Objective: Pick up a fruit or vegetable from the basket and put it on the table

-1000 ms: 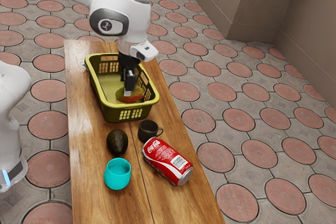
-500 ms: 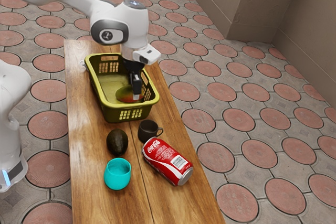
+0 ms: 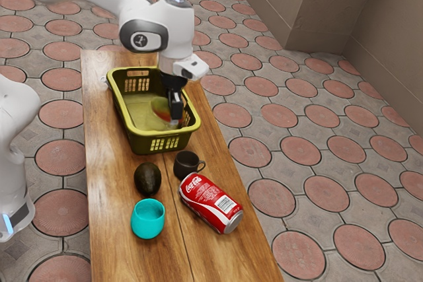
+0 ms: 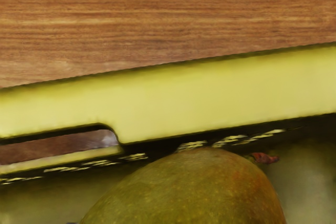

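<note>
Gripper [image 3: 174,122] points down into basket [image 3: 155,133], low by the mango [image 3: 159,107] (mango's inside, partly hidden); can't tell how far open, or whether it has hold of anything.

I get soft, fairly even light in the exterior view, with pale glare on the glossy brown wooden table [image 3: 102,156] and bright highlights on the smooth white robot arm [image 3: 177,21]. My wrist view shows the yellow-green plastic basket [image 4: 210,93] brightly lit along its rim, dark shadow just beneath.
</note>
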